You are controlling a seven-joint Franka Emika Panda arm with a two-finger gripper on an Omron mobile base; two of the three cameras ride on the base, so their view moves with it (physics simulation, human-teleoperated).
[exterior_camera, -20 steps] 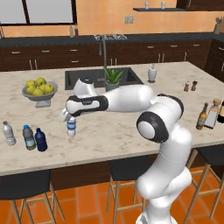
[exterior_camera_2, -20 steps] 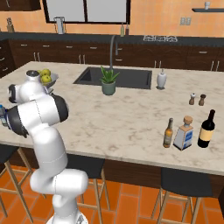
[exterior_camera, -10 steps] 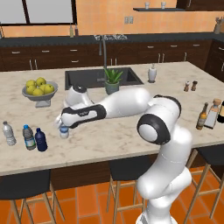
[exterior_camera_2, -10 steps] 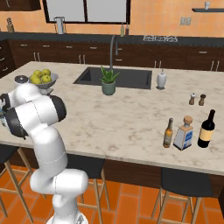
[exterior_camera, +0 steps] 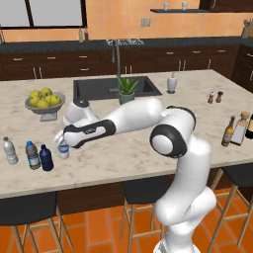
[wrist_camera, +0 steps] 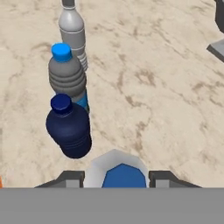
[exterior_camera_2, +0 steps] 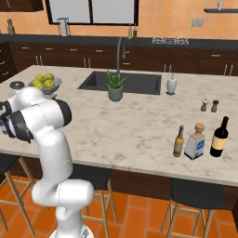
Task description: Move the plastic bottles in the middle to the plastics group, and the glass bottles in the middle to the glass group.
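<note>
The clear bottle (exterior_camera: 63, 148) is small, with a blue cap and a blue label, and it is held up straight just above the counter (exterior_camera: 148, 148) near the front left edge. In the hand view the clear bottle (wrist_camera: 117, 173) shows between the two dark fingertips (wrist_camera: 164, 178), with its pale shoulder and blue cap seen from above. The gripper (exterior_camera: 63, 143) is partly open and closed around this bottle, holding it. Just beside it, to the left, stands the navy bottle (exterior_camera: 46, 158), which is dark blue all over, short and round, with a dark blue cap. In the hand view the navy bottle (wrist_camera: 68, 129) is close to the held bottle but not touching it. Next in the row is the blue-capped bottle (exterior_camera: 32, 155), clear and ribbed, with a bright blue cap and a blue label. Farthest left is the grey bottle (exterior_camera: 9, 150), plain and pale, with a light cap. These three stand in a line near each other. Behind them sits a fruit bowl (exterior_camera: 44, 105) full of yellow-green fruit. Far away on the right end of the counter stands the amber bottle (exterior_camera_2: 179, 142), thin and brown with a long neck, just beside the pale bottle (exterior_camera_2: 195, 142) with a tan top and the black bottle (exterior_camera_2: 219, 137).
</note>
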